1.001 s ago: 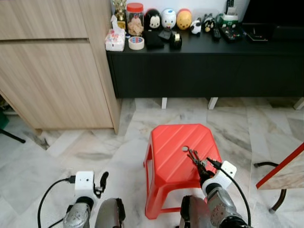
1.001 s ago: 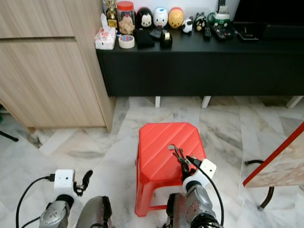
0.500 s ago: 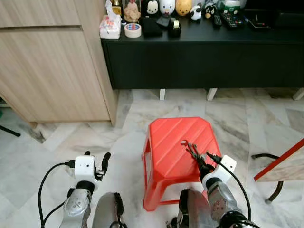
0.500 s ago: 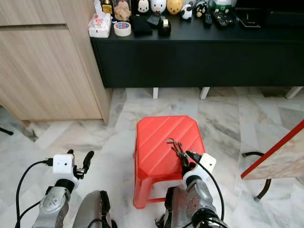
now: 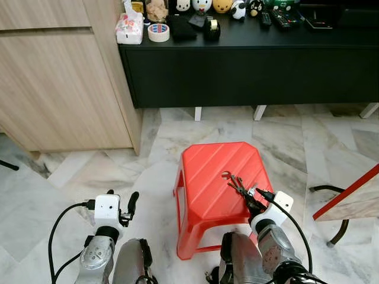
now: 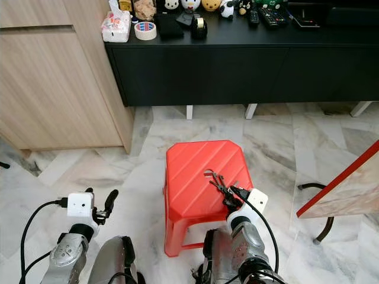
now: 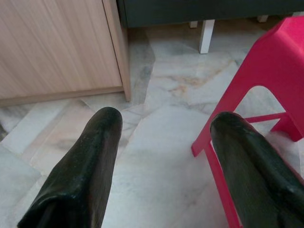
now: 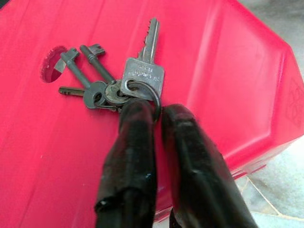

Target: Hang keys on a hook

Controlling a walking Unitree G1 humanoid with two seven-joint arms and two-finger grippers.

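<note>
I'm seeing left tool (image 5: 131, 204) hanging released over the floor beside the stool (image 5: 204, 177). Right tool (image 8: 156, 111) is pinching the ring of the keys (image 8: 118, 80), which are lying on the red stool top.

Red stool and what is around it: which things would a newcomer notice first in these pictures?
First the bright red stool standing on the marble floor. On its seat lies a bunch of keys, with the right claw closed on the key ring. Behind it, small toys and a roll of tape crowd the long black cabinet, beside a wooden cupboard.
</note>
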